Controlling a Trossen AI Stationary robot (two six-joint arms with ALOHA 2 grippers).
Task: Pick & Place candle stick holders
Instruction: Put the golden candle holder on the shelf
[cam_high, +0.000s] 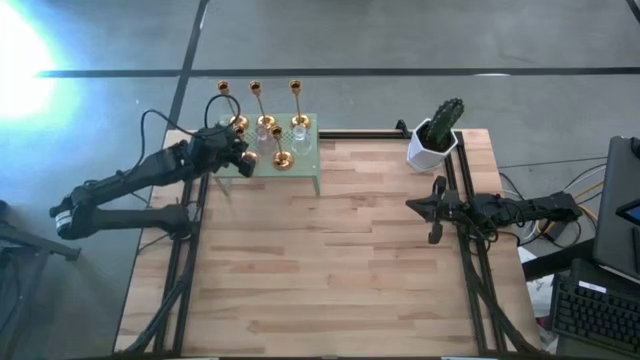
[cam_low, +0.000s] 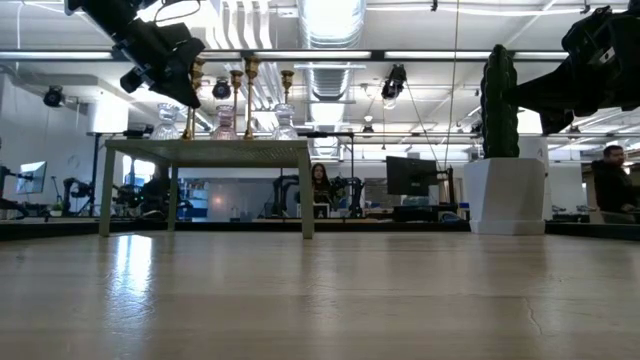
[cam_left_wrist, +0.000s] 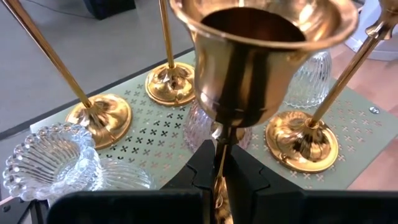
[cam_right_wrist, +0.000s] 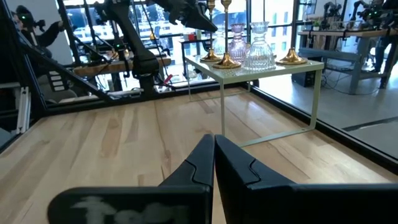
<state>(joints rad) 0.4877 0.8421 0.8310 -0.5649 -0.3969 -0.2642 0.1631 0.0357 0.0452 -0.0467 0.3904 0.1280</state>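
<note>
Several gold candle stick holders (cam_high: 283, 158) and clear and pinkish glass ones (cam_left_wrist: 46, 155) stand by their bases on a small pale green perforated stand (cam_high: 307, 162) at the table's far left. My left gripper (cam_high: 240, 150) is over the stand's left part, shut on one gold holder, whose cup (cam_left_wrist: 261, 56) rises close in front of the wrist camera. Its base is partly hidden by the gripper. My right gripper (cam_high: 412, 205) is shut and empty above the table's right side. My left gripper pinches the thin stem (cam_left_wrist: 219, 177) of the gold holder between its two fingers, below the cup. The fingers slant down from the table's left and lie across the stem. The holder stands about upright. Whether its base is on the stand I cannot tell.
Three other gold bases (cam_left_wrist: 303, 140) and the glass holders crowd close around the held one on the stand (cam_left_wrist: 155, 134). A white pot with a green cactus (cam_high: 435, 140) stands at the table's far right. The wooden tabletop (cam_high: 330, 270) lies open in front of the stand.
</note>
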